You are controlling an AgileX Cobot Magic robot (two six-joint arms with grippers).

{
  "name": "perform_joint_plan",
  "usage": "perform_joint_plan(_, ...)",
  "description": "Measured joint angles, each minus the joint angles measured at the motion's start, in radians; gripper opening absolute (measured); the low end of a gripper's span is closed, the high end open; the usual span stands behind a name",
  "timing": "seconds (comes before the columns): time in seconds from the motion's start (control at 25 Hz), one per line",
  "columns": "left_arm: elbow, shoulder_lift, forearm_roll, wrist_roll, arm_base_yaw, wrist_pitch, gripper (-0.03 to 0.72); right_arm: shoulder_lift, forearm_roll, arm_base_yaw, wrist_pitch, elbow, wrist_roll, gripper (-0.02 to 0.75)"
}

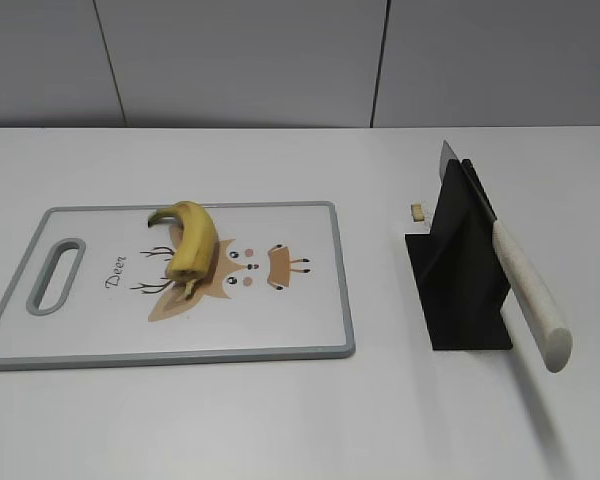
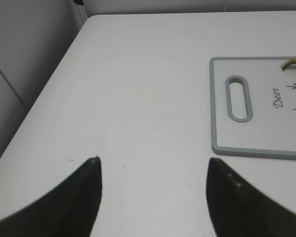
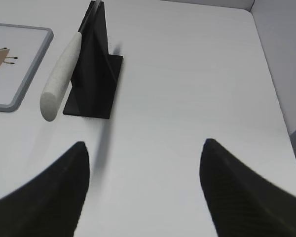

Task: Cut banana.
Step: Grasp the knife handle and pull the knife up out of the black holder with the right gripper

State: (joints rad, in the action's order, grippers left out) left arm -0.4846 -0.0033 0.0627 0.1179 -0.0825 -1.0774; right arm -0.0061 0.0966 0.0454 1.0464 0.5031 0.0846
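Tools come nearest in both wrist views: the left tool (image 2: 153,197) is spread wide over bare bench (image 2: 138,98) with nothing between its fingers, and the right tool (image 3: 143,190) is likewise wide open and empty. Neither arm shows in the exterior view.

Ahead of the right tool, a knife (image 3: 63,74) rests slanted in a black stand (image 3: 96,64), its pale handle jutting out and down toward the arm, apparently so it can be grasped easily.

Ahead of the left tool lies a cutting board (image 2: 222,143), grip slot nearest. Its print reads "Deer" beside a cartoon deer. The banana (image 1: 192,243) lies unpeeled near the board's middle, stem toward the far side, well apart from the knife; this placement probably lets one arm steady it while the other cuts.
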Motion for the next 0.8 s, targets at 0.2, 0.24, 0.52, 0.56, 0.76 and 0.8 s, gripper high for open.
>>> perform_joint_plan(0.2,0.000,0.000,0.000,0.000,0.000,0.000,0.616,0.000,0.000,0.000,0.000,0.000,0.000,0.541)
perform_joint_plan(0.24,0.000,0.000,0.000,0.000,0.000,0.000,0.612,0.000,0.000,0.000,0.000,0.000,0.000,0.541)
perform_joint_plan(0.52,0.000,0.000,-0.001,0.000,0.000,-0.001,0.590,0.000,0.000,0.000,0.000,0.000,0.000,0.542)
perform_joint_plan(0.56,0.000,0.000,-0.001,0.000,0.000,-0.001,0.590,0.000,0.000,0.000,0.000,0.000,0.000,0.542)
perform_joint_plan(0.76,0.000,0.000,-0.001,0.000,0.000,-0.001,0.590,0.000,0.000,0.000,0.000,0.000,0.000,0.541)
perform_joint_plan(0.8,0.000,0.000,-0.001,0.000,0.000,-0.001,0.590,0.000,0.000,0.000,0.000,0.000,0.000,0.541)
